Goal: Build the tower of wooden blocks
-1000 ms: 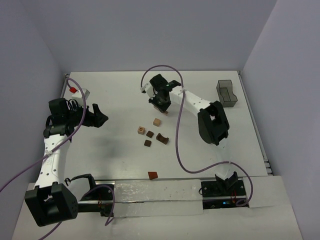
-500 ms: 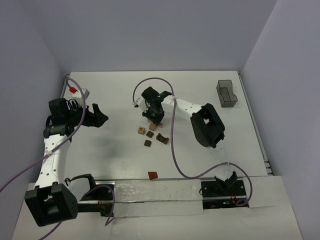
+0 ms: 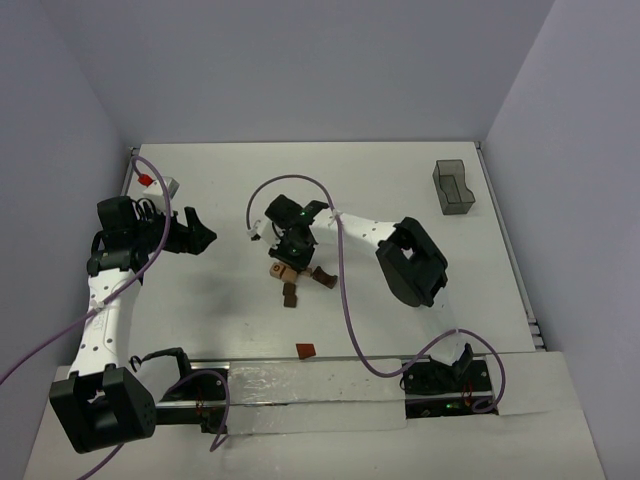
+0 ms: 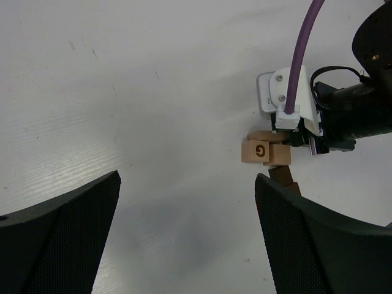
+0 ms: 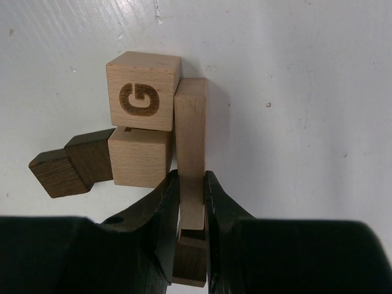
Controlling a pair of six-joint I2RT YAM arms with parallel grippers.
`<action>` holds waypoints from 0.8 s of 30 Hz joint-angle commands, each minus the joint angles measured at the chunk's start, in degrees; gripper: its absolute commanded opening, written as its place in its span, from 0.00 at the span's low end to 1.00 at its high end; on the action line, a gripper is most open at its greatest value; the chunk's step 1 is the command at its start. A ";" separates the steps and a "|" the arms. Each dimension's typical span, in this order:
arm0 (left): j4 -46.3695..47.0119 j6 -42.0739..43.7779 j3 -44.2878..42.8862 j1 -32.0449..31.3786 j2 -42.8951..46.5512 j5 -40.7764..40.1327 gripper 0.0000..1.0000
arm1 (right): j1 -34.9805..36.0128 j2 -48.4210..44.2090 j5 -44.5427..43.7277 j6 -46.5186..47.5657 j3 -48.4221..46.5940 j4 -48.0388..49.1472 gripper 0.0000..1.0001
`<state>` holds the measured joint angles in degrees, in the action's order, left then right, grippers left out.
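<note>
Close quarters — the right pincer (image 5: 191, 179) clenches a slim tan wooden slab (image 5: 191, 125) touching the G-marked wooden cube (image 5: 144, 90). Sideways drag would scatter both.

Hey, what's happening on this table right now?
The right gripper is shut on a thin light tan block, holding it right beside the G cube in a small cluster of wooden blocks mid-table. No tall stack shows yet. The left gripper hangs open off to the left, holding nothing. One reddish-brown block lies apart near the front edge.
</note>
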<state>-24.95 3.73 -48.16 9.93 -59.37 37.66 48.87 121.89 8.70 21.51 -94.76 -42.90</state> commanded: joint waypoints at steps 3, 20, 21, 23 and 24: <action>1.13 0.44 -2.50 0.52 0.93 1.60 0.96 | 0.58 -4.15 -1.19 2.02 -1.52 -1.48 0.00; 1.48 0.58 -1.85 0.44 1.01 1.02 0.96 | -7.30 -3.59 -7.28 9.43 -0.42 -0.60 0.00; 1.57 0.58 -1.93 0.52 0.84 1.10 0.96 | -7.30 -3.85 -6.77 9.17 0.35 -0.43 0.00; 1.29 0.71 -2.20 0.44 0.62 1.10 0.96 | -7.36 -4.42 -5.38 7.92 2.03 -0.54 0.00; 1.17 0.75 -2.24 0.48 0.58 1.06 0.96 | -7.29 -4.78 -4.78 7.13 3.29 -0.42 0.00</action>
<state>-24.95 3.76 -48.16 9.96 -59.16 37.65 40.58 121.40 1.58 29.68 -94.55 -43.45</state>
